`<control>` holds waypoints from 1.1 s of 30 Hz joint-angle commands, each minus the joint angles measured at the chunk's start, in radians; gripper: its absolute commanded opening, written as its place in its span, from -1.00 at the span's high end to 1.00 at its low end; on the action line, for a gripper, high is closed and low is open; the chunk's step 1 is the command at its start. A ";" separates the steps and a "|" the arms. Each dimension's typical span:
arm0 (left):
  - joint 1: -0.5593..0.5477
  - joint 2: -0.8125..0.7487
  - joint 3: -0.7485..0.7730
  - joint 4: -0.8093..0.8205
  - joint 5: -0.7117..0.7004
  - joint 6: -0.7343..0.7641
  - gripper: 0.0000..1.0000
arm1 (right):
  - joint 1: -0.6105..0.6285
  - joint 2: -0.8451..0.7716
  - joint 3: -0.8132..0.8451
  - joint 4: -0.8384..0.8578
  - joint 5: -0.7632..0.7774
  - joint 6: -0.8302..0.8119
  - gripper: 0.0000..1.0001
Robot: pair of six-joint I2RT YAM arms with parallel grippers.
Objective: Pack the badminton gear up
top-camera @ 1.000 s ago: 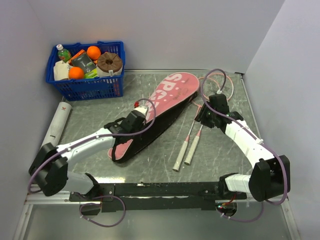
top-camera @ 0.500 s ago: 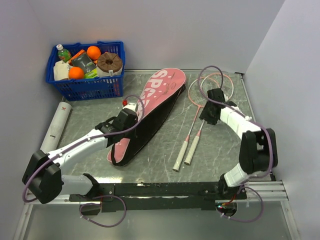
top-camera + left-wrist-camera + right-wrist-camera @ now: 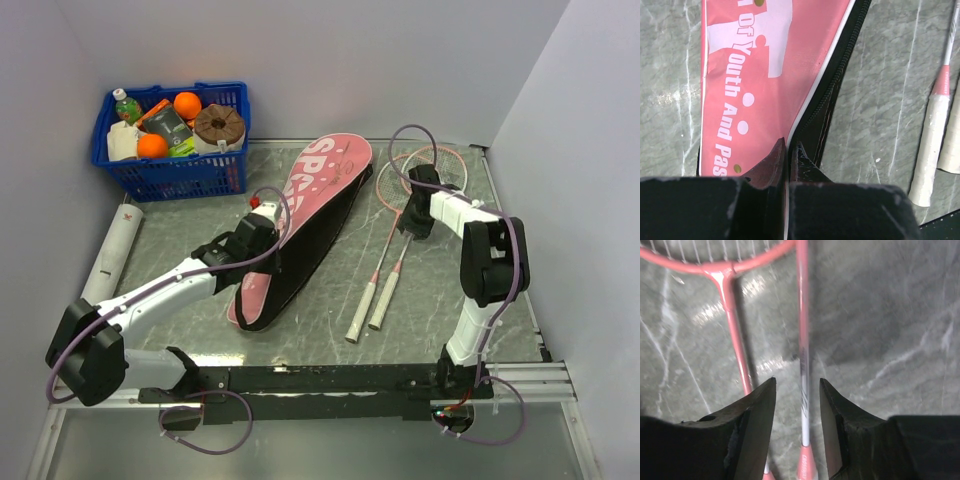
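The pink racket case [image 3: 322,195] with a black edge lies slanted mid-table, part unzipped. My left gripper [image 3: 262,226] is shut on its rim; in the left wrist view the fingers [image 3: 774,159] pinch the white-piped edge of the case [image 3: 755,75]. Two thin rackets [image 3: 390,250] lie right of the case, white handles [image 3: 370,305] toward me, and those handles [image 3: 932,150] show at the left wrist view's right edge. My right gripper [image 3: 413,216] is open over their shafts. One shaft [image 3: 803,365] runs between its fingers untouched, the other shaft [image 3: 735,335] to their left. A long white tube [image 3: 113,250] lies at the left.
A blue plastic basket [image 3: 170,172] with oranges and a bottle stands at the back left corner. Walls close in on the left, back and right. The arms' base rail [image 3: 320,380] runs along the near edge.
My left gripper has turned the case more upright. The right arm's elbow has swung up and back, and its gripper has shifted slightly toward the racket heads.
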 commanded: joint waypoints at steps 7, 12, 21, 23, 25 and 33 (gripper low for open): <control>0.008 0.057 0.094 0.112 0.047 -0.031 0.98 | -0.007 0.014 0.027 -0.044 -0.023 0.003 0.13; 0.009 0.086 0.113 0.134 0.059 -0.034 0.98 | -0.006 0.002 -0.028 -0.033 -0.023 0.006 0.14; 0.012 0.108 0.122 0.158 0.050 -0.034 0.98 | -0.006 -0.032 -0.096 -0.001 -0.044 0.025 1.00; 0.012 0.114 0.124 0.164 0.056 -0.037 0.98 | -0.003 -0.061 -0.111 0.016 -0.043 0.025 1.00; 0.012 0.115 0.122 0.169 0.064 -0.039 0.98 | -0.003 -0.105 -0.122 0.015 -0.037 0.017 1.00; 0.014 0.183 0.200 0.148 0.071 -0.043 0.98 | 0.052 -0.325 -0.160 -0.082 -0.021 -0.034 1.00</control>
